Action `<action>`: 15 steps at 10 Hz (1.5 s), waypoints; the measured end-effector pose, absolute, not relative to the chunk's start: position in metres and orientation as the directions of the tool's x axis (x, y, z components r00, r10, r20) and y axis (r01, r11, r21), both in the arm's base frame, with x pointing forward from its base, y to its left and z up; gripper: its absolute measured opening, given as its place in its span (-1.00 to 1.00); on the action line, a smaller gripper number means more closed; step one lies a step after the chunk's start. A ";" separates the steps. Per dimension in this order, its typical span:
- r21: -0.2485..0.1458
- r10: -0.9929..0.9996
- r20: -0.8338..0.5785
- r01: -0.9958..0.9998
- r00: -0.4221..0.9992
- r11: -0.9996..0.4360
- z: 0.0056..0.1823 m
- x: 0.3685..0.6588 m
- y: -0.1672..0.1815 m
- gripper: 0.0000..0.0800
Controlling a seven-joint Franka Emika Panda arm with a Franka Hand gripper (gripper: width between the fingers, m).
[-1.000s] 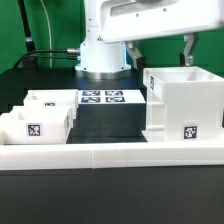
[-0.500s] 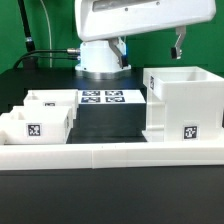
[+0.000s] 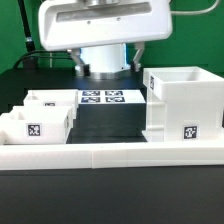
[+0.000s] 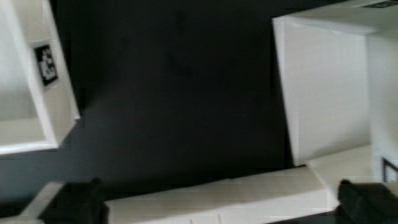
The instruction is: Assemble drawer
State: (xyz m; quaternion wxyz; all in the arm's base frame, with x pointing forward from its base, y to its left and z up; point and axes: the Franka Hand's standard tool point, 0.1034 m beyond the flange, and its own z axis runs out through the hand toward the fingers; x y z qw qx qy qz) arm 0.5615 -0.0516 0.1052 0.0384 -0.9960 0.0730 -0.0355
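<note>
Three drawer parts stood on the dark counter (image 3: pixel 110 128). The casing (image 3: pixel 183 100) lay below the claw (image 4: pixel 214 200), off one fingertip's side. The first tray (image 3: pixel 50 104) and second tray (image 3: pixel 33 128), side by side, lay off the opposite side. The claw hung over the bare gap between them, fingers spread wide, gripping nothing.
</note>
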 end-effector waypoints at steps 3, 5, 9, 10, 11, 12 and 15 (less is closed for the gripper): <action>-0.076 -0.148 0.067 -0.143 0.987 -0.987 0.101 0.561 -0.056 0.62; -0.076 -0.148 0.067 -0.143 0.987 -0.987 0.101 0.560 -0.057 0.62; -0.042 -0.150 0.081 -0.147 0.985 -0.988 0.084 0.551 -0.069 0.62; -0.023 -0.139 0.090 -0.137 0.986 -0.990 0.074 0.545 -0.072 0.62; -0.015 -0.135 0.090 -0.134 0.987 -0.991 0.067 0.541 -0.075 0.62; -0.006 -0.105 0.090 -0.105 0.990 -0.994 0.061 0.539 -0.078 0.62; 0.006 -0.041 0.069 -0.041 0.997 -0.999 0.048 0.532 -0.093 0.62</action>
